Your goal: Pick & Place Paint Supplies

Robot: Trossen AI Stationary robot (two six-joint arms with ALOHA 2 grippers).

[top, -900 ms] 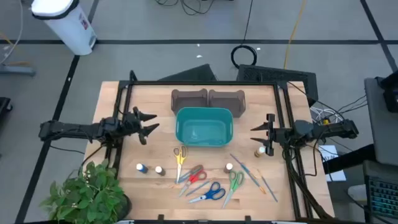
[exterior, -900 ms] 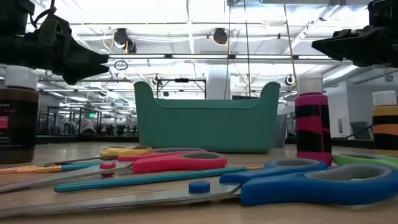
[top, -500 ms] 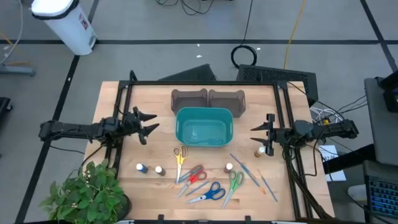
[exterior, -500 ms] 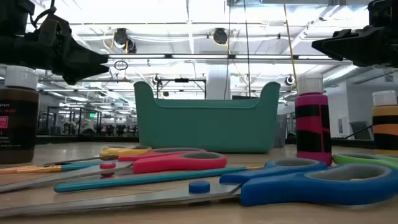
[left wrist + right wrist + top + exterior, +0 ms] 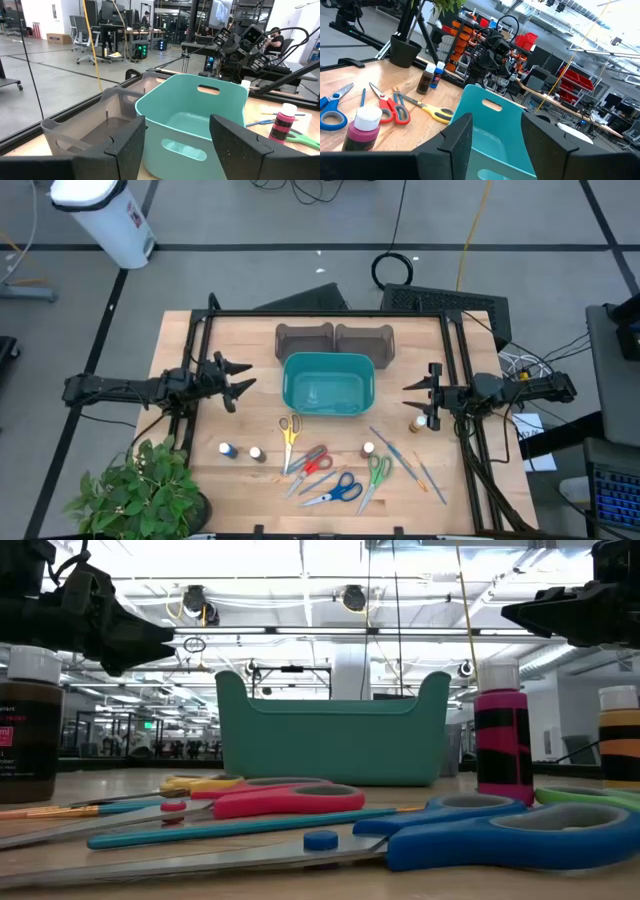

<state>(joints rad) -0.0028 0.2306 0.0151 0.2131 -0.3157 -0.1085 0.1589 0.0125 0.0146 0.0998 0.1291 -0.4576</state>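
Observation:
Four small paint bottles stand upright on the wood table: a blue one (image 5: 227,450) and a dark white-capped one (image 5: 256,453) near the left front, a pink white-capped one (image 5: 368,449) right of centre, and an amber one (image 5: 418,423) just beside my right gripper. Thin blue and orange brushes (image 5: 386,446) (image 5: 431,476) lie flat near the right front. My left gripper (image 5: 236,380) hovers open left of the teal bin (image 5: 328,383). My right gripper (image 5: 412,400) hovers open to the bin's right. Both point at the bin and hold nothing.
Two grey-brown trays (image 5: 305,340) (image 5: 365,340) sit behind the bin. Scissors with yellow (image 5: 289,430), red (image 5: 312,460), blue (image 5: 338,492) and green (image 5: 377,473) handles lie among the supplies. A potted plant (image 5: 140,490) overhangs the near left corner. A black frame rims the table.

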